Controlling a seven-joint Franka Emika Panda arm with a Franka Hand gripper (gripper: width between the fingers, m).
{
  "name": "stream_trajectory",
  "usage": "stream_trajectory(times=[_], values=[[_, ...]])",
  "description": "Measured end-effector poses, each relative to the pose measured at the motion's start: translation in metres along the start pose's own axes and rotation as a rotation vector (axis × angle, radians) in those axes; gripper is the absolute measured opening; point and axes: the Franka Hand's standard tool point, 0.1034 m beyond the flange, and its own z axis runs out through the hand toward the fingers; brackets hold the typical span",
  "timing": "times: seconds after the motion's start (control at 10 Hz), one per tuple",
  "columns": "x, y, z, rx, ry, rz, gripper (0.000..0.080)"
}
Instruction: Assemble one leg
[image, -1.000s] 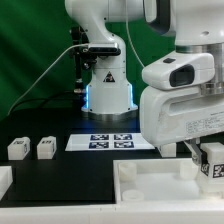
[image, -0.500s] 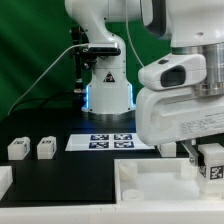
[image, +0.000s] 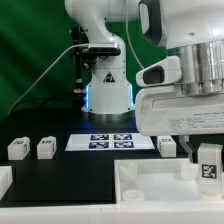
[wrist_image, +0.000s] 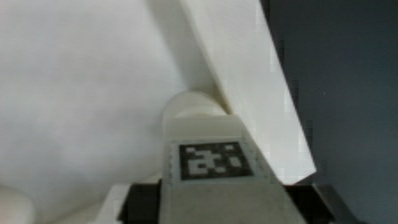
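My gripper (image: 207, 158) is at the exterior view's right, shut on a leg (image: 208, 166), a small white block whose marker tag faces the camera. It holds the leg upright just above the right side of the large white square part (image: 150, 186). In the wrist view the leg (wrist_image: 210, 150) sits between my dark fingers (wrist_image: 146, 200), its far end at the part's raised rim (wrist_image: 240, 70). I cannot tell whether the leg touches the part. Two more legs (image: 17, 148) (image: 45, 148) stand at the left, and another (image: 167, 145) is behind the part.
The marker board (image: 112, 141) lies in front of the robot base (image: 107, 90). A white part (image: 4, 181) shows at the lower left edge. A green backdrop is behind, and the tabletop is black.
My wrist has turned, uncovering more of the leg behind the square part. The held leg has stayed in about the same place.
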Motion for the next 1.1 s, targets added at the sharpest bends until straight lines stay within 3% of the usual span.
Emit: stream_trajectory(times=[0.3,0.5,0.6,0.7,0.8,0.9,1.1], values=[[0.0,0.0,0.0,0.015,-0.013,0.291,0.0297],[-0.002,-0.002,0.002,0.029,-0.022,0.673,0.0297],[-0.006,-0.006,0.004,0.041,-0.032,0.838,0.0297],[-0.006,-0.007,0.005,0.074,-0.047,1.069,0.0297],[-0.007,-0.009,0.005,0.086,-0.055,1.184,0.0297],[-0.007,-0.009,0.005,0.087,-0.052,1.134,0.0297],[-0.008,-0.01,0.006,0.088,-0.049,1.065,0.0519]])
